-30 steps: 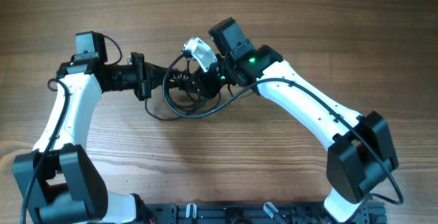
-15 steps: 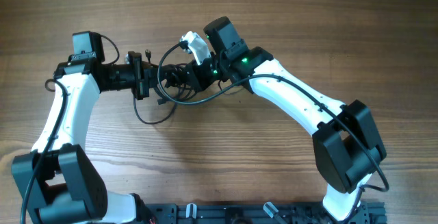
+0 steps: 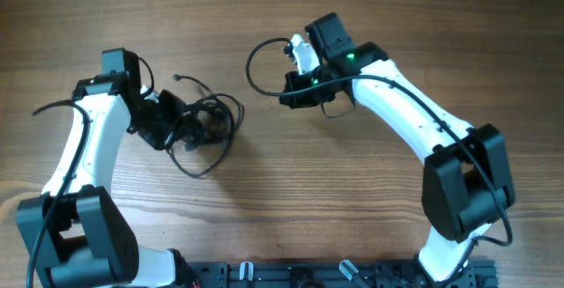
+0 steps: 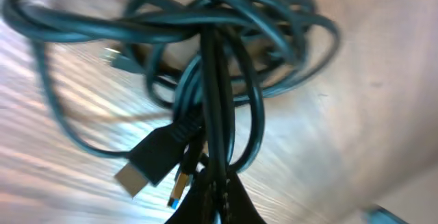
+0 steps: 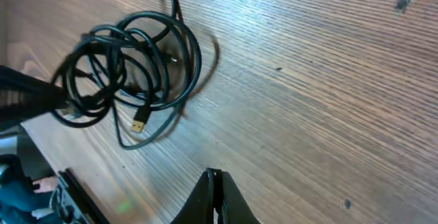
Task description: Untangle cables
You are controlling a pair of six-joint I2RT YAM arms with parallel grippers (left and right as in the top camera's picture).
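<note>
Wooden brown tabletop (image 3: 397, 24) lies under two white-and-black robot arms. At left centre, the left end effector (image 3: 167, 128) is clenched on strands of a knotted bundle of thin black cables (image 3: 207, 116). Well apart, toward the upper middle, the right end effector (image 3: 289, 94) is shut and empty. A flat black metal-tipped plug (image 4: 147, 164) hangs from the bundle.
</note>
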